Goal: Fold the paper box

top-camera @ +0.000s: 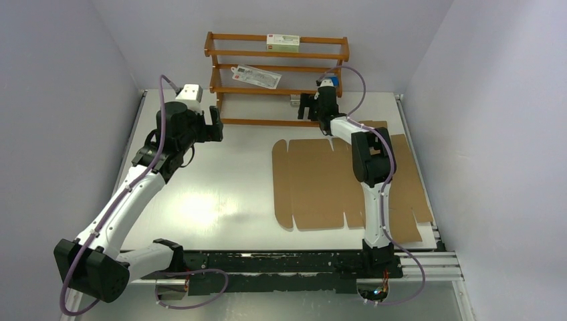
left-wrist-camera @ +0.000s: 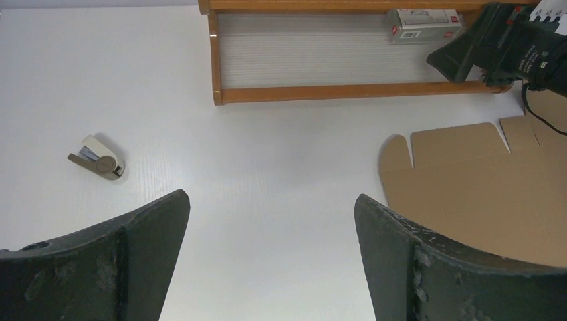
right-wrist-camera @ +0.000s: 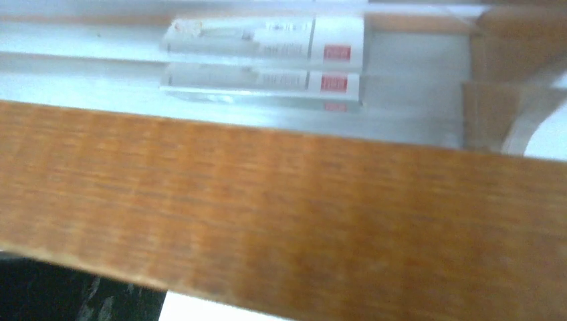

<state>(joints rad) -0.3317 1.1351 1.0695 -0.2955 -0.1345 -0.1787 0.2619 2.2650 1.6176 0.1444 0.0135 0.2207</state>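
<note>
The paper box [top-camera: 321, 180] is a flat brown die-cut cardboard sheet lying unfolded on the right half of the table; its left flaps show in the left wrist view [left-wrist-camera: 481, 194]. My left gripper [top-camera: 215, 127] is open and empty, held above the table left of the sheet, with bare table between its fingers [left-wrist-camera: 271, 221]. My right gripper [top-camera: 306, 107] is at the back, right at the wooden rack's bottom rail [right-wrist-camera: 301, 221], beyond the sheet's far edge. A rack rail crosses the lower half of its wrist view, and only one finger [right-wrist-camera: 67, 294] shows, far to the left, so the jaws stand open.
A wooden rack [top-camera: 277, 87] stands at the back with a white carton [top-camera: 283, 43] on top, a flat packet [top-camera: 256, 77] on a middle shelf and a small box [left-wrist-camera: 424, 25] low down. A small beige stapler lies on the table's left.
</note>
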